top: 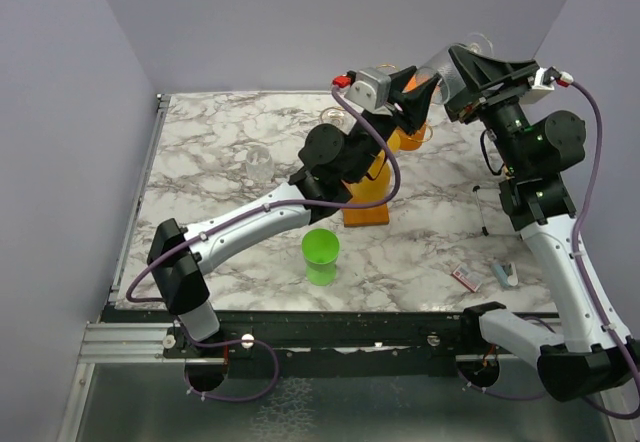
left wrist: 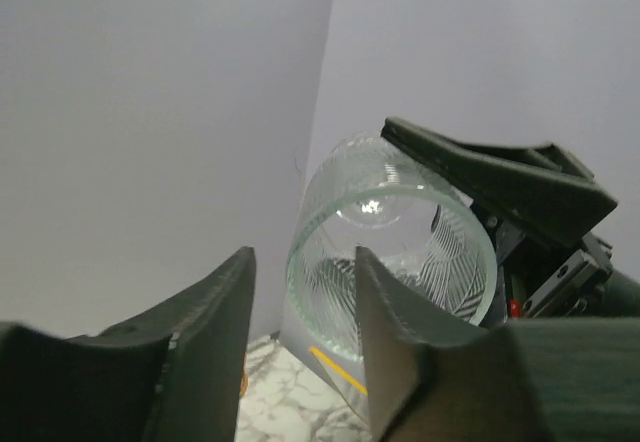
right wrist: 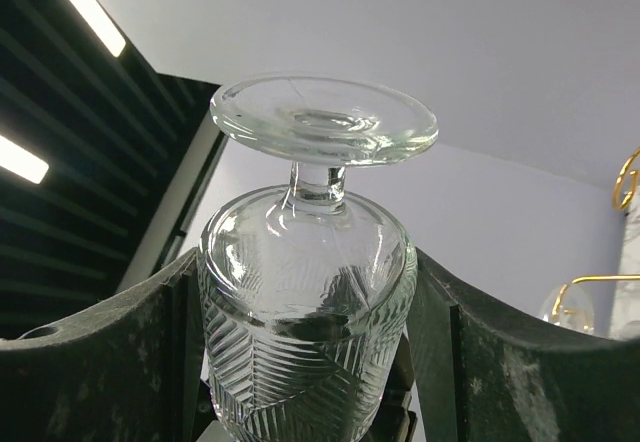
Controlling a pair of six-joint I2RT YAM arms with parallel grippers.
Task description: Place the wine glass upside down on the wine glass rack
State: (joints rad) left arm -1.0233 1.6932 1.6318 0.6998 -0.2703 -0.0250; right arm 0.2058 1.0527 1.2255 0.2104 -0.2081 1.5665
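Note:
My right gripper (top: 470, 67) is shut on a clear ribbed wine glass (top: 445, 62) and holds it high over the back of the table. In the right wrist view the bowl (right wrist: 305, 302) is clamped between my fingers, with the foot (right wrist: 323, 120) pointing away. My left gripper (top: 420, 92) is open just in front of the glass mouth. In the left wrist view the rim (left wrist: 390, 252) lies behind my right finger (left wrist: 400, 342), its left edge in the gap. The rack's wooden base (top: 366, 210) stands below, mostly hidden by my left arm. Gold wire arms (right wrist: 628, 177) show at the right.
A green cup (top: 321, 252) stands near the front centre. Another clear glass (top: 258, 157) lies left of the rack. Two small items (top: 466, 278) (top: 507, 273) and a thin rod (top: 482, 207) lie at the right. Grey walls enclose the table.

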